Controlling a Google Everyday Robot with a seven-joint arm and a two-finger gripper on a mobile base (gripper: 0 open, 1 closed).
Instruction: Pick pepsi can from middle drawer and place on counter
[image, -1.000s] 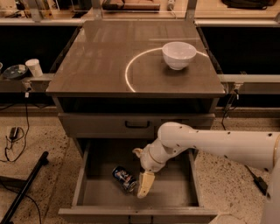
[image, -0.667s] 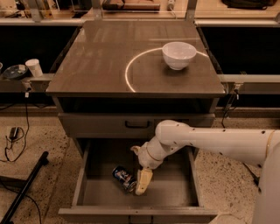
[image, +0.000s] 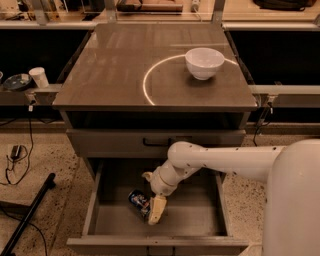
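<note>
Below the glossy grey-brown surface (image: 115, 65), my hand (image: 152, 210) touches the dark blue pepsi can (image: 138, 200) lying near the front edge of the grey metal middle drawer (image: 200, 222). My gripper is open. A nudge might roll the can away.

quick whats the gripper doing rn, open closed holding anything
Gripper: down in the drawer, right beside the can; it is open, not holding the can.
</note>
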